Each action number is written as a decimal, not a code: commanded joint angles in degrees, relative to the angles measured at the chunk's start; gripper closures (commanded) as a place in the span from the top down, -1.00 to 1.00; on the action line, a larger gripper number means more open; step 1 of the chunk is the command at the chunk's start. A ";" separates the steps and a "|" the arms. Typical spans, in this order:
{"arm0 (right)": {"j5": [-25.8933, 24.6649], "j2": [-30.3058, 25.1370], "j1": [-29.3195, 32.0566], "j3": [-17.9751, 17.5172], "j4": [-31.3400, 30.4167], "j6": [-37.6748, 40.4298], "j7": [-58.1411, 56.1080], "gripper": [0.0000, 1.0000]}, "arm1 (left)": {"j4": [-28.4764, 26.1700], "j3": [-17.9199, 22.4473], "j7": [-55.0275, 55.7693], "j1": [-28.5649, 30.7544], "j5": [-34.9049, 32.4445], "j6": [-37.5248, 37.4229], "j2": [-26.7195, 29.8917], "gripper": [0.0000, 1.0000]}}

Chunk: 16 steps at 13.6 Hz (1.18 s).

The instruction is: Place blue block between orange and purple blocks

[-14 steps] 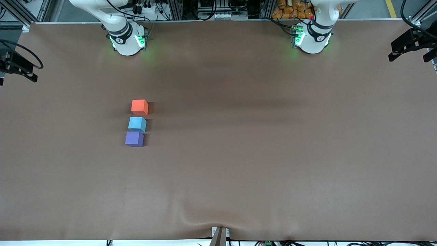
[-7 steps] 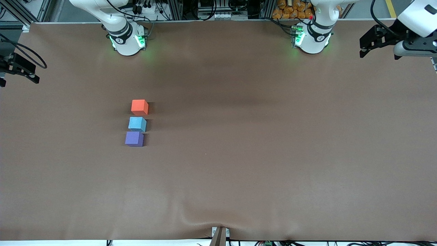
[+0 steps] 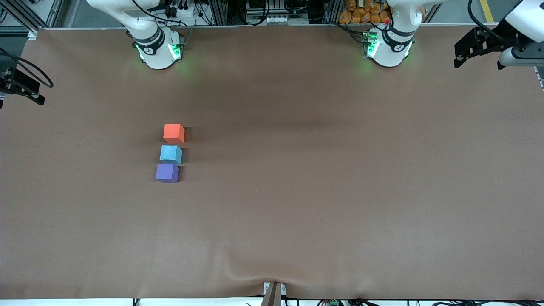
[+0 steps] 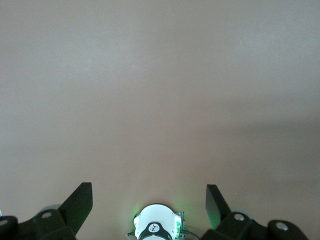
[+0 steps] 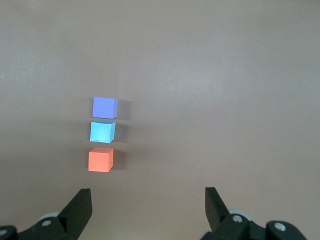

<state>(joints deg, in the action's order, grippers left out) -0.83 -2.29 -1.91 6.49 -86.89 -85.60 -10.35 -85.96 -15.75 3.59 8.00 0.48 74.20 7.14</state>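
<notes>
The blue block [image 3: 171, 154] rests on the tabletop [image 3: 323, 187] toward the right arm's end, directly between the orange block [image 3: 174, 133] and the purple block [image 3: 167, 173]; the orange block lies farthest from the front camera and the purple block nearest. The three form a short, close-set row, and the blue block appears to sit just against the purple one, with a slight gap to the orange one. Judged from this layout, the placement step is complete and only retreat remains. The left tool [image 4: 149, 200] hangs wide and empty over the tabletop's edge at the left arm's end. The right tool [image 5: 148, 202] hangs wide and empty at the right arm's end, looking down on the row. No further contact with the blocks appears necessary; any next move should keep both tools well away from the row.
</notes>
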 commanded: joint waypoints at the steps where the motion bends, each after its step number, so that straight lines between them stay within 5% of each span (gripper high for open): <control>1: 0.48 0.80 1.11 -0.87 1.55 1.13 0.60 1.00 | -0.35 -0.42 0.45 0.36 -0.04 -0.90 -1.15 1.00; 5: 0.57 0.80 1.11 -0.87 1.46 1.31 2.00 1.00 | 0.09 -3.84 0.72 -1.14 0.66 -0.03 -2.82 1.00; 16: 0.65 0.97 1.03 -0.87 1.28 1.31 2.00 1.00 | 0.18 -3.94 0.37 -0.71 -0.30 0.50 -5.11 1.00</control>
<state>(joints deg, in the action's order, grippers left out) -0.80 -1.95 -1.90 6.41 -86.88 -85.14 -9.20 -86.50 -19.69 4.01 6.62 0.51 74.61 2.28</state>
